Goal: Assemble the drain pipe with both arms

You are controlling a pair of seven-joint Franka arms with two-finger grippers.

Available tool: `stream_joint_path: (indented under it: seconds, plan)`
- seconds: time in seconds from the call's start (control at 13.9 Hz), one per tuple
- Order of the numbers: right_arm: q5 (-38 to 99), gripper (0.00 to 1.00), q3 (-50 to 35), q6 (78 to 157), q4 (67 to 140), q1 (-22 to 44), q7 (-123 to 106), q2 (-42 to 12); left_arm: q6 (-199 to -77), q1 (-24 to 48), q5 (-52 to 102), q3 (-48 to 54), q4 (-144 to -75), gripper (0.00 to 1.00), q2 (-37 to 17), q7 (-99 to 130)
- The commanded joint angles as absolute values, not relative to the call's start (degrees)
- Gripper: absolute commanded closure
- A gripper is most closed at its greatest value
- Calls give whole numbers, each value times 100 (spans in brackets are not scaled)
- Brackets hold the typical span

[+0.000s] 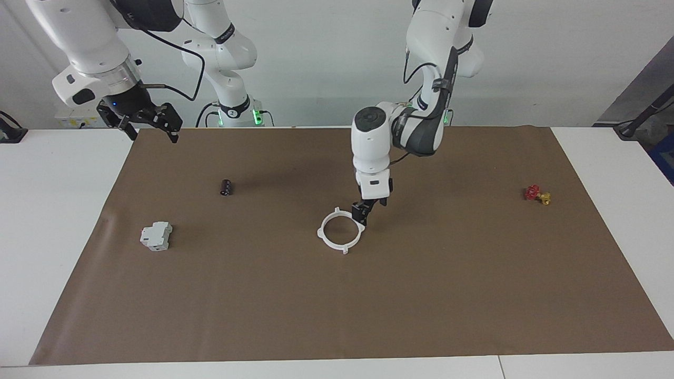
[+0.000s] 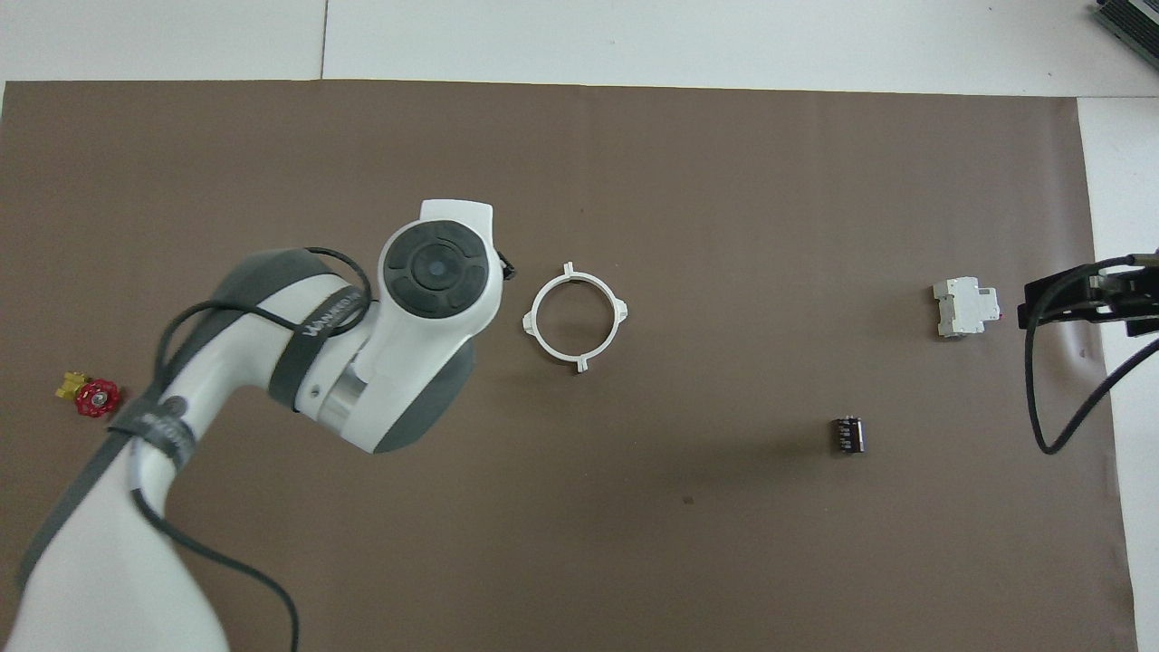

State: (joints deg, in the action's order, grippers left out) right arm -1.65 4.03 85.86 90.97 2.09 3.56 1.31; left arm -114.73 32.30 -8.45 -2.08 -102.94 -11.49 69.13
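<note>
The drain pipe (image 1: 322,235) lies flat on the brown mat as one joined white ring with outward tabs, near the middle of the table; it also shows in the overhead view (image 2: 535,328). My left gripper (image 1: 362,216) hangs low, pointing down, at the ring's rim on the side toward the left arm's end. In the overhead view the left arm's wrist hides it almost fully. My right gripper (image 1: 150,125) is open and empty, raised over the mat's edge at the right arm's end; it shows at the edge of the overhead view (image 2: 1087,303).
A grey-white boxy block (image 1: 156,236) (image 2: 965,307) and a small black cylinder (image 1: 226,187) (image 2: 847,434) lie toward the right arm's end. A red and yellow valve piece (image 1: 537,195) (image 2: 90,396) lies toward the left arm's end. White table surrounds the mat (image 1: 337,316).
</note>
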Motion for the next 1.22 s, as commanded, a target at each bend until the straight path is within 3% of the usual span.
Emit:
stream_joint_path:
  seconds: [0.0,0.22,0.58,0.94,1.15]
  plan:
    - [-141,0,378,8692,9193,158,229,185,-10418,2553,-659,-193,-10503,0,-178,4694]
    - [-132,0,378,8666,9193,158,229,185,-9855,1550,-606,-193,-10573,0,412,2310]
    - [-132,0,378,8657,9202,167,229,193,-9650,415,-606,-193,-10644,0,527,-682]
    - [-132,0,378,8675,9193,167,229,185,-10045,605,-624,-105,-10513,0,484,-721]
    - [-132,0,378,8640,9193,185,229,193,-9713,527,-659,-149,-9564,0,106,-729]
